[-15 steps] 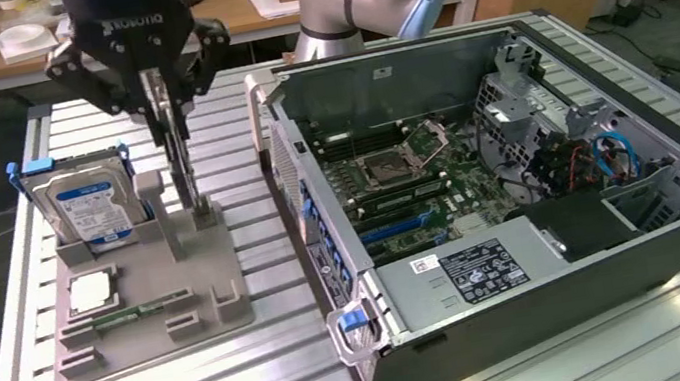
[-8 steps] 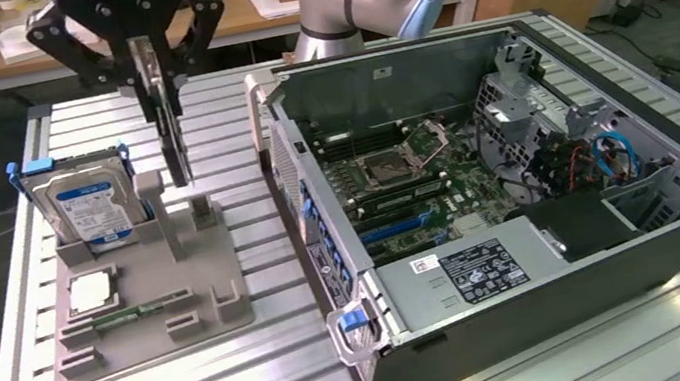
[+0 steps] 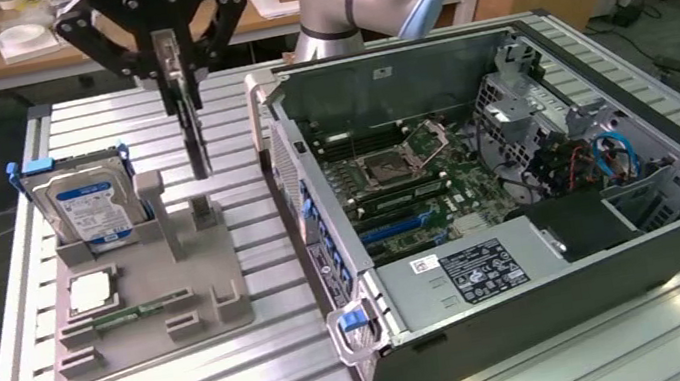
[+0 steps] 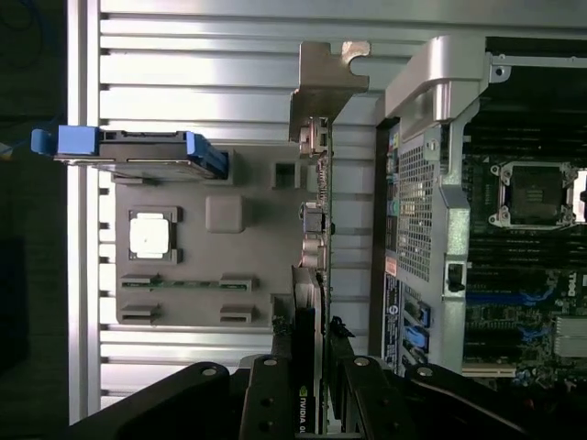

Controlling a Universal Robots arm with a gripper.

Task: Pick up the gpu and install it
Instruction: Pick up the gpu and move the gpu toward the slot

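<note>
Shut tight with the jaws on the gpu (image 3: 191,132), pressing flat against both faces at one short end. Sits lengthwise roughly level, silver end bracket (image 4: 326,84) out to the side of the jaws, apparently just clear of the upright slot in the grey holder (image 3: 198,277) directly underneath. Looks like the carry from holder toward the open computer case (image 3: 536,323).

Best kept level: no twist, no swing, firm squeeze, slow travel. Worth watching the case's rear wall (image 3: 296,167), close beside the jaws on the case side, with a raised rim and little margin. Plenty of free air above that rim, so probably safer going up and over than straight across.

Minding also the hard drive (image 3: 86,203) on the opposite side of the jaws, upright in its own cradle, near the card but apart from it. Nothing to fear from the processor (image 3: 92,288) and memory stick (image 3: 142,308), flat in the holder well below. Past the wall, onto an uncovered motherboard (image 3: 406,176), with open room above it.
</note>
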